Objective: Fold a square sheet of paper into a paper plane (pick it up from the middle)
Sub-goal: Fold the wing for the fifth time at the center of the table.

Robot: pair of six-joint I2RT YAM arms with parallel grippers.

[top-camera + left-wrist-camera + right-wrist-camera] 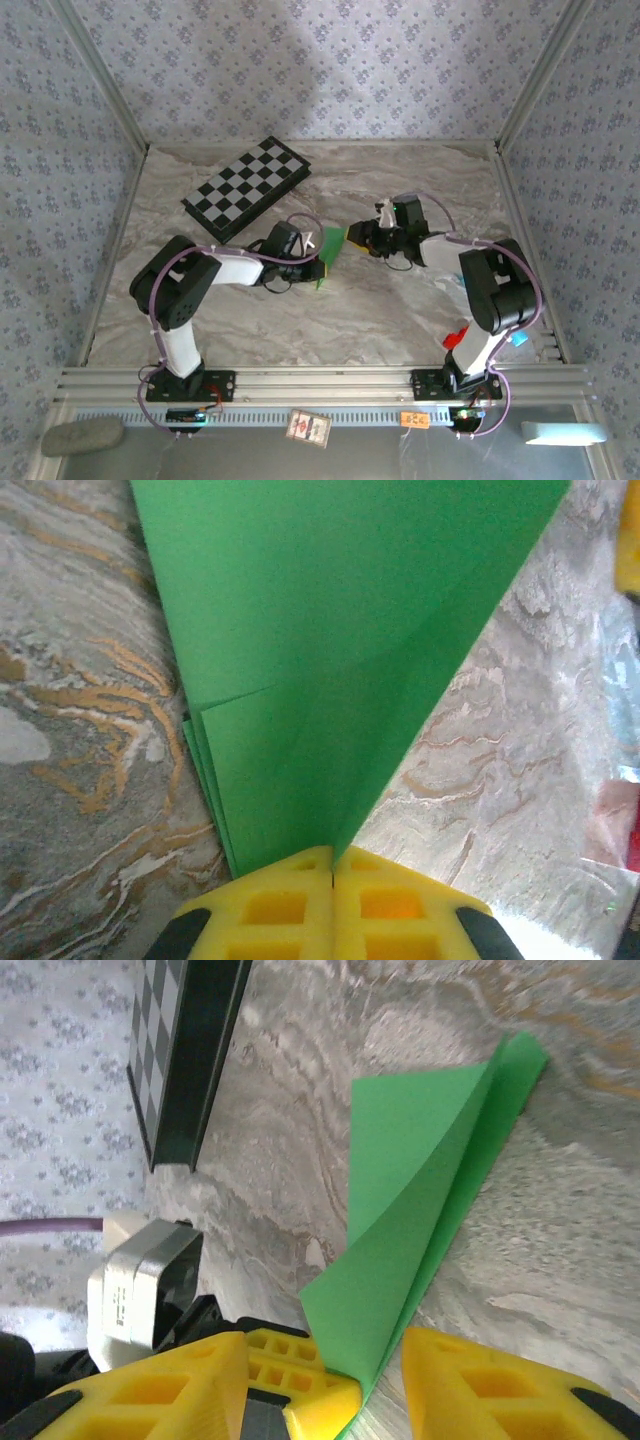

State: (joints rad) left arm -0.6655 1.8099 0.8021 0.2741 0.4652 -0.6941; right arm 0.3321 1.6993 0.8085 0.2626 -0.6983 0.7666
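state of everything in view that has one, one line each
paper plane: folded in layers, top flap curling open
left end effector: shut on the paper plane's edge
right end effector: open, fingers either side of the paper plane
checkered board: lying flat at the back left, nothing touching it

Folded, creased bright-green paper plane [330, 255]
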